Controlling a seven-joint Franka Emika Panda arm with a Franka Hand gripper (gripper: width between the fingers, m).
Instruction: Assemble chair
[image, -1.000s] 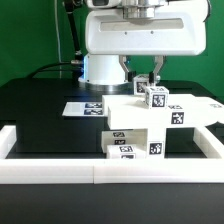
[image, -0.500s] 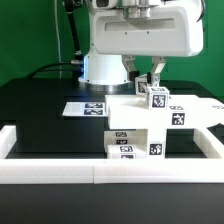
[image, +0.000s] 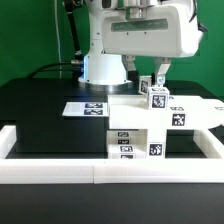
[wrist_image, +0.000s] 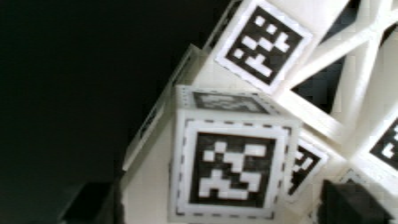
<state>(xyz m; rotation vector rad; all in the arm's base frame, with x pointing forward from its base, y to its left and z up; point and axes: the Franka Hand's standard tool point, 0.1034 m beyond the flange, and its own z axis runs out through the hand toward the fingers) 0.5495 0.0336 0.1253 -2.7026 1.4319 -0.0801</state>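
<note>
While the arm hangs over the back of the black surface, the chair sits right up against the white border rail that runs along the front edge. It's a blocky matte-white thing with black-and-white square tags all over it: a boxy lower part showing tags on its front faces, a flat slab across the top reaching toward the exterior view's right, and a short square post standing upright on top with a tag on its front face.

The gripper is just behind that post, at a second tagged block. Its two dark fingers come down behind and on either side of the post's top, and the jaws look parted by the width of that second block - as far as I can tell they're clamped on it.

Behind the chair, toward the exterior view's left, the marker board lies flat on the surface, just in front of the robot's white base.

The wrist view is super close and blurry - mostly a tagged end of a white square part and another tag higher up on a white face, dark background beside them. Can't tell which part is which from there.
</note>
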